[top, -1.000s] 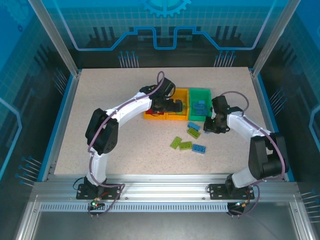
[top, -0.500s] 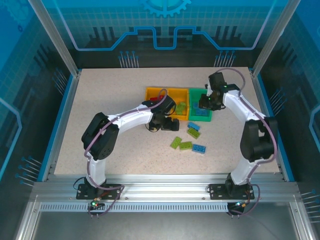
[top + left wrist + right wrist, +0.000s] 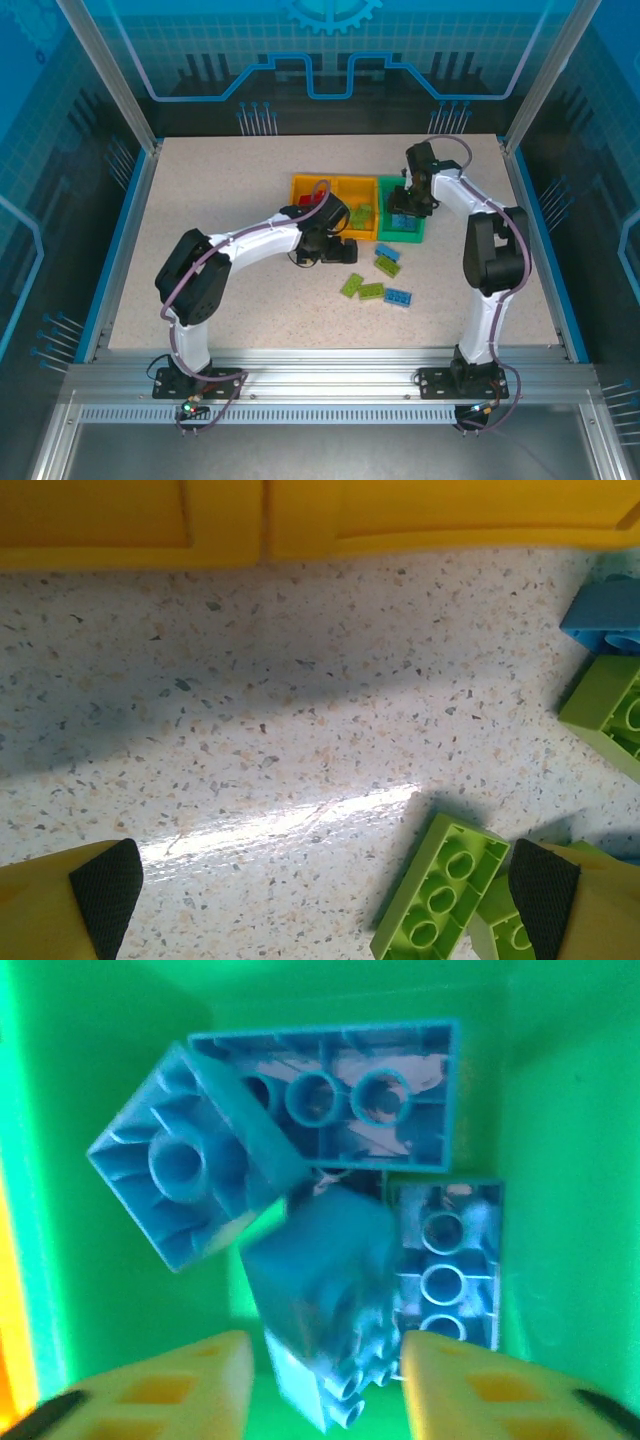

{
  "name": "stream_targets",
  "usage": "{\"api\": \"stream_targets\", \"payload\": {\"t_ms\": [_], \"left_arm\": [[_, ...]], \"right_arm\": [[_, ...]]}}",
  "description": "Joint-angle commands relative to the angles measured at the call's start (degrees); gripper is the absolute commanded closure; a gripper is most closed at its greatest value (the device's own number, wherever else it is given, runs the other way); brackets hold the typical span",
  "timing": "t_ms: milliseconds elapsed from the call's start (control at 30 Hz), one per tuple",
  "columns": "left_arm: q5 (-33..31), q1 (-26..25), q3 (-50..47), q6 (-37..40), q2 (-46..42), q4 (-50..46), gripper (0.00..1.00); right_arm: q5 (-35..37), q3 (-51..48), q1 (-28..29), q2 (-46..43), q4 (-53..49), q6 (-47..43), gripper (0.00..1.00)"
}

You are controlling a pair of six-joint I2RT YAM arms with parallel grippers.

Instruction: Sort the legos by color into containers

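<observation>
The left pincer point(image 3: 322, 890) hangs wide open just above the counter point(image 3: 250, 710). A lime brick point(image 3: 440, 892) lies at its 3 o'clock, close to the pad point(image 3: 540, 890) there, with its long axis running from 1 to 7 o'clock, so a sideways shift and a wrist turn look needed. This arm is nearer the loose legos point(image 3: 372, 291). The orange-yellow bins point(image 3: 300, 520) sit at 12 o'clock. The right pincer point(image 3: 325, 1380) is over the green bin point(image 3: 100, 1020) with a blue brick point(image 3: 320, 1290) between its fingers; it is being released.

A robotics lab cell: aluminium frame posts point(image 3: 108, 80) and blue panels point(image 3: 330, 60) printed with a gear and circuit lines stand beyond the left gripper point(image 3: 352, 250), and a speckled tabletop point(image 3: 220, 180) lies beneath it.
</observation>
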Motion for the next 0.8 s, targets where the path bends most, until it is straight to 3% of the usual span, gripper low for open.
{"api": "stream_targets", "payload": {"t_ms": [0,33,200,300,433,567,767], "left_arm": [[-1.19,-1.58,1.58,-0.64,-0.24,-1.06,0.01],[-1.31,-1.8,2.01,-0.56,0.15,-1.34,0.01],[-1.26,-1.89,0.91,-1.67,0.16,-0.67,0.01],[-2.1,-1.82,-1.36,-2.13,-1.19,-0.25,0.01],[-3.51,-1.61,-4.56,-2.48,-3.66,-0.28,0.01],[-3.41,-0.9,-7.22,-3.1,-5.74,0.43,0.01],[-3.57,-0.3,-10.64,-3.96,-7.75,1.34,0.01]], "right_arm": [[0.65,2.34,0.38,-0.9,-1.63,-0.42,0.27],[0.9,1.79,0.59,-1.75,-1.62,-0.71,0.19],[1.15,-5.29,2.15,-9.45,-0.83,-2.18,0.17],[1.63,-11.78,4.47,-15.24,0.34,-4.92,0.21],[0.64,-20.46,6.95,-20.04,2.49,-8.04,0.33],[-1.53,-24.42,7.72,-19.98,3.7,-9.3,0.35],[1.35,-24.02,9.57,-16.22,4.78,-10.2,0.35]]}}
